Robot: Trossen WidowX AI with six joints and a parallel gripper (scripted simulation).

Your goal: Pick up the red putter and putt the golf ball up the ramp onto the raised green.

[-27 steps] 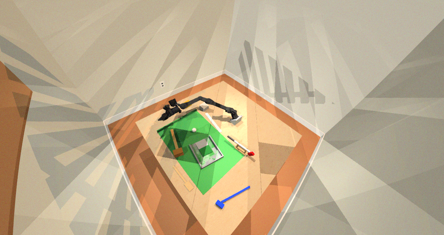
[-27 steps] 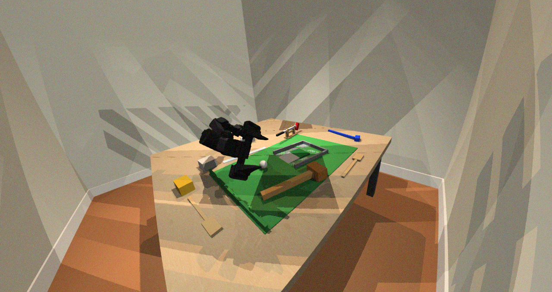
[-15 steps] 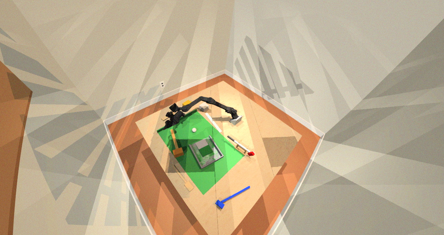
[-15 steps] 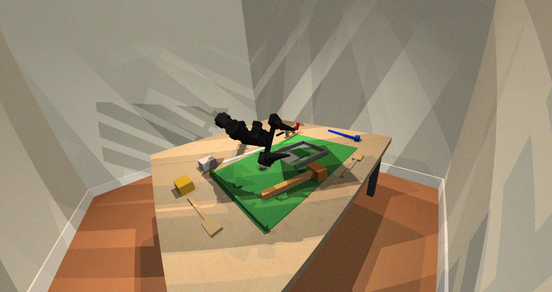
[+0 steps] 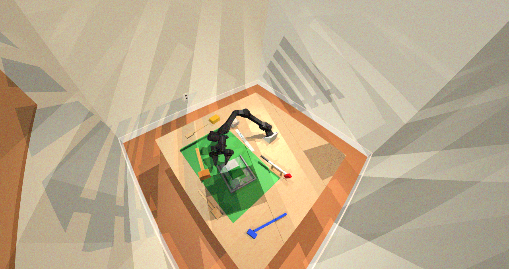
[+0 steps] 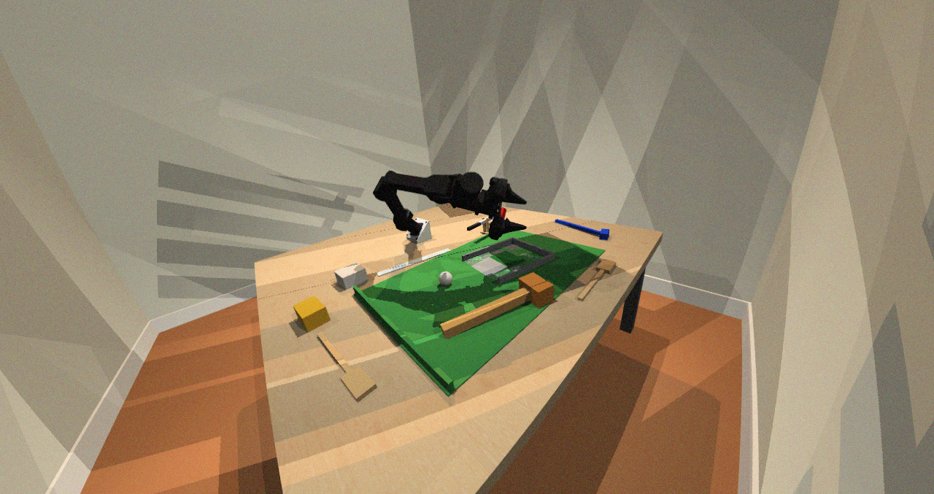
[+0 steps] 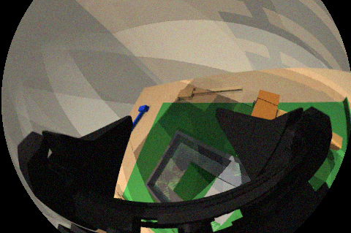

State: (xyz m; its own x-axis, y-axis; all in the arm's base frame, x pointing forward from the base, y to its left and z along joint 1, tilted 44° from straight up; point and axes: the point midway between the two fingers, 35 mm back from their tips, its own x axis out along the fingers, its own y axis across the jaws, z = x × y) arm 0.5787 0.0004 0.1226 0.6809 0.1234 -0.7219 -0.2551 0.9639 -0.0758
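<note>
The red putter, with a red head [image 5: 288,175] [image 6: 503,211], white shaft and dark grip, rests on a small wooden stand beside the mat; my gripper partly covers it in the exterior view. The white golf ball [image 6: 445,278] lies on the green mat [image 5: 265,185]; the arm hides it in the top view. The raised green has a dark grey border [image 5: 243,185] [image 6: 552,256] [image 7: 161,159], with a pale ramp [image 5: 230,165] [image 6: 486,265] [image 7: 227,178] on its ball side. My gripper [image 5: 220,164] [image 6: 525,214] [image 7: 175,116] is open and empty, above the mat near the raised green, away from the putter.
A big orange-brown mallet [image 5: 203,175] [image 6: 536,290] [image 7: 266,105] lies on the mat. A blue mallet [image 5: 251,233] [image 6: 603,233] [image 7: 143,109], yellow block [image 5: 214,119] [image 6: 311,312], grey block [image 6: 350,275], white strip [image 5: 244,140] and wooden paddle [image 6: 358,383] lie around it.
</note>
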